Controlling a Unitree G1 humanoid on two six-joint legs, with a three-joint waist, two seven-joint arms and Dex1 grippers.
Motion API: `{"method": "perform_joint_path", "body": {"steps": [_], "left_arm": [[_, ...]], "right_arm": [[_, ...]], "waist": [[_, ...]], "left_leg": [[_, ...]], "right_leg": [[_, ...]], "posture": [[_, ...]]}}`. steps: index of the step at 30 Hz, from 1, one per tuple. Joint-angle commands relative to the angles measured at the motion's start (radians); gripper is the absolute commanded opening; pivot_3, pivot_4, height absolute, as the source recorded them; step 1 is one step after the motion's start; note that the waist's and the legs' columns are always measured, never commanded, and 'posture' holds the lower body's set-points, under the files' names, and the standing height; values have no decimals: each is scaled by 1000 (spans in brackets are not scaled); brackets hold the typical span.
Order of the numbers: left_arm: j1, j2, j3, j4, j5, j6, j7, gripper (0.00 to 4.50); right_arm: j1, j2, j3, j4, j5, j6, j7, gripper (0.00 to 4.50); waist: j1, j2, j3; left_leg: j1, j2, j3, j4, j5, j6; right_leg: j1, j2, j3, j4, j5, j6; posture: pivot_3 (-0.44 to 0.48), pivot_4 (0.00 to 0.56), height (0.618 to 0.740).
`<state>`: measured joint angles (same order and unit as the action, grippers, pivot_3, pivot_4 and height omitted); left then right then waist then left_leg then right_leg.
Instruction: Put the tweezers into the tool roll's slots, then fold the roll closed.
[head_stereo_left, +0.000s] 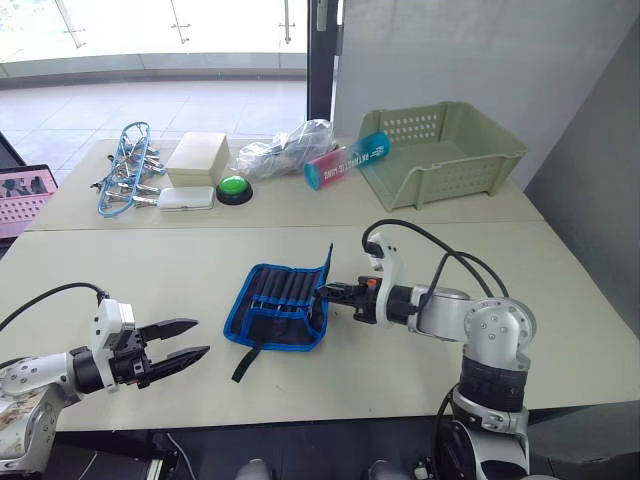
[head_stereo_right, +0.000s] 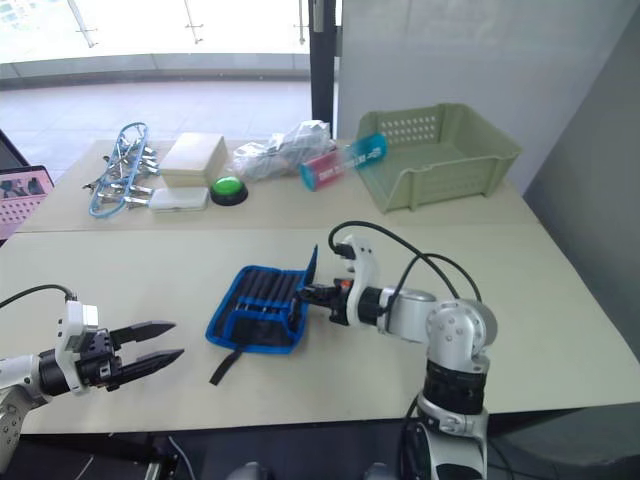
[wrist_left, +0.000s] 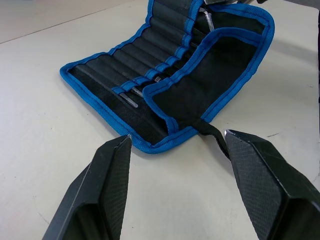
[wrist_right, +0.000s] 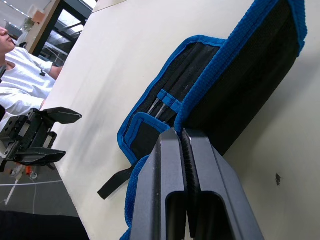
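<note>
Already slim silver tweezers (wrist_left: 131, 97) sit in slots (wrist_left: 150, 55); flat black blue-edged fabric tool roll (head_stereo_left: 283, 305), frame centre, half folded. Right claw (head_stereo_left: 325, 293) clamped on its flap; left claw (head_stereo_left: 190, 340) apart, lower left. Closing remains.

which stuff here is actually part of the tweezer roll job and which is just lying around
Part of the job:
tool roll, right edge lifted
tweezers in its slots
right gripper, shut on the roll's edge
left gripper, open, apart from the roll

Lying about:
green basket
green button
beige box
blue-ringed silver tools
plastic bag
</note>
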<state>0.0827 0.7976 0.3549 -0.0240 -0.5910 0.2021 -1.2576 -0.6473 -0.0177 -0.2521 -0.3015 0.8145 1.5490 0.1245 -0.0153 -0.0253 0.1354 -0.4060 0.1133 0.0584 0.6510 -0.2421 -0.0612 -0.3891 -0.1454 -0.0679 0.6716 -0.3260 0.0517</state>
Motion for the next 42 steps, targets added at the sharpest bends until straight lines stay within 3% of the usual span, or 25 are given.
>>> {"method": "perform_joint_path", "body": {"steps": [1, 4, 20, 25, 29, 42], "left_arm": [[-3, 10, 3, -15, -2, -2, -11, 3142], [-2, 9, -3, -15, -1, -2, -16, 3142], [-17, 9, -14, 4, 6, -12, -23, 3142], [-12, 6, -10, 0, 6, -15, -21, 3142], [-3, 1, -8, -3, 5, -15, -16, 3142], [-5, -10, -18, 3, 10, -18, -15, 3142]], "right_arm": [[-12, 35, 57, -17, -31, -32, -20, 10], [-12, 78, 157, 46, -97, -116, -27, 10], [-65, 184, 385, 321, -272, -413, 21, 10], [-55, 135, 346, 261, -234, -402, 57, 10], [-51, 22, 310, 163, -176, -344, 149, 10], [-55, -133, 250, 120, -121, -298, 262, 10]], "waist": [[0, 0, 0], [-3, 0, 0], [-10, 0, 0], [-13, 0, 0], [-10, 0, 0], [-1, 0, 0]], "left_leg": [[0, 0, 0, 0, 0, 0], [0, 0, 0, -1, 0, 0], [1, 0, 0, -2, 3, -4], [1, 0, 0, -2, 3, -5], [0, 0, 0, -2, 3, -5], [0, 0, 0, -3, 3, -4]], "right_leg": [[0, 0, 0, 0, 0, 0], [0, 0, 0, 0, 0, 0], [-1, 0, 0, 0, 0, 0], [-1, 0, 0, 1, 0, 0], [-1, 0, 0, 0, 0, 0], [-1, 0, 0, -1, 0, 0]], "posture": [[0, 150, 716], [0, 150, 716], [0, 150, 716], [0, 150, 716], [0, 150, 716], [0, 150, 716]]}}
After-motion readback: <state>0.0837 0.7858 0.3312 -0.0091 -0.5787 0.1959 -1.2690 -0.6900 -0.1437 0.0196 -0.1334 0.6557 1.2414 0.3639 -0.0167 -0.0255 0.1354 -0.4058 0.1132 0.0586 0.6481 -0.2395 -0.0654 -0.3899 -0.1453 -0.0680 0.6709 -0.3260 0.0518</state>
